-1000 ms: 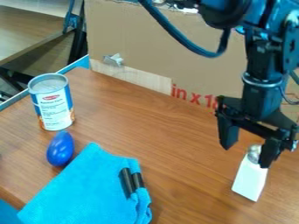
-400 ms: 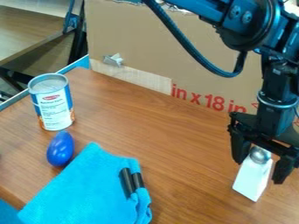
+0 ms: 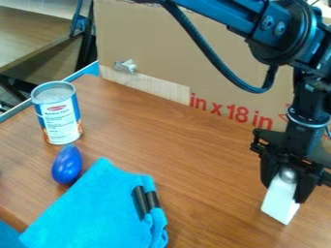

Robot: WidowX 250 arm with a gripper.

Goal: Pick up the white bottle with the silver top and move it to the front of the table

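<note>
The black gripper (image 3: 282,193) hung at the right side of the view, pointing down, its two fingers clamped on a white shaker (image 3: 280,202), one on either side of its upper part. The shaker's rounded silver top (image 3: 288,175) sat between the fingers, and its white lower body narrowed upward from a squarish base; whether that base touched the wooden table (image 3: 200,169) or was just above it could not be told. The arm (image 3: 226,17) came in from the top edge, a thick dark cable (image 3: 210,58) looping below it. Well apart from the gripper, toward the lower left, a bright blue cloth (image 3: 97,208) lay folded, with two short black bars (image 3: 146,201) side by side at its right part. Just beyond the cloth's left side was a smooth, dark blue egg-shaped object (image 3: 67,165), and behind that stood an upright can (image 3: 60,118) with a white and blue label. A cardboard panel (image 3: 188,53) with red print rose along the table's far side, a crumpled silvery piece (image 3: 126,66) on it.
</note>
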